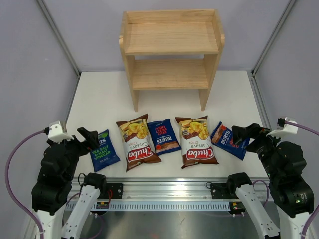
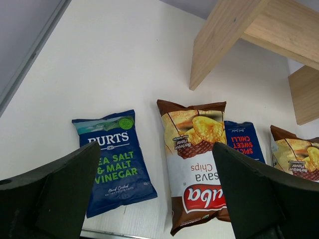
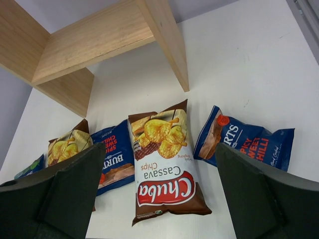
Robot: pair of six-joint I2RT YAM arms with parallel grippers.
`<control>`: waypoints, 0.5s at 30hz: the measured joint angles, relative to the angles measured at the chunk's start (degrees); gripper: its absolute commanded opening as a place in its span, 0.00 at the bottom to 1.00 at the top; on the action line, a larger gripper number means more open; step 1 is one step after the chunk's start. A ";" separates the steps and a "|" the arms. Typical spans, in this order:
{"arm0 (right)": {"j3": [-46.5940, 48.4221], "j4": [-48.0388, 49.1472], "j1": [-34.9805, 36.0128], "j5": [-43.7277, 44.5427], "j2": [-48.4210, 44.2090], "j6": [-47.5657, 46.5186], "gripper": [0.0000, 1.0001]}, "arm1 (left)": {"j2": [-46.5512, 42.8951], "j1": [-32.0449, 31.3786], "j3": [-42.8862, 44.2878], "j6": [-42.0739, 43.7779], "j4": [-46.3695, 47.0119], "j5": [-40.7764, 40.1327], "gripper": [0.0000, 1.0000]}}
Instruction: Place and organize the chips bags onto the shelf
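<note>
1. Glossy brown and dark-blue chips bags (image 1: 197, 141) lie flat in a row of five across the near half of the white table (image 1: 99, 94). None is yet on the shelf (image 1: 171, 45), which stands at the far edge with both tiers bare.
2. My left gripper (image 1: 88, 135) hovers high above the table, well away from the leftmost blue bag (image 1: 104, 150), and my right gripper (image 1: 243, 132) just as clear of the rightmost blue bag (image 1: 230, 140). Both have their jaws spread wide and carry nothing.
3. Risk, as I judge it: the slick, air-filled film could slide out of a pinch or burst under a hard squeeze.
4. Between the two brown bags (image 1: 137, 142) the middle blue bag (image 1: 163, 137) sits tight. Its edges touch or overlap theirs, I cannot tell which, so lifting one may drag a neighbour.
5. On the shelf, the raised rim (image 1: 169, 16) and the side panels (image 1: 208, 79) could snag a bag brought in low.
</note>
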 measured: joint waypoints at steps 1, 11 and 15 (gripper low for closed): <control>0.00 0.11 0.00 0.00 0.00 0.00 1.00 | 0.00 0.00 -0.11 0.00 0.04 0.04 0.99; -3.26 2.99 0.00 -3.52 -1.55 0.46 0.99 | 2.40 0.00 -1.84 -2.67 1.29 1.70 0.99; -6.25 5.49 0.00 -7.82 -3.85 1.73 0.99 | 6.56 0.00 -6.16 -6.80 5.14 5.62 0.99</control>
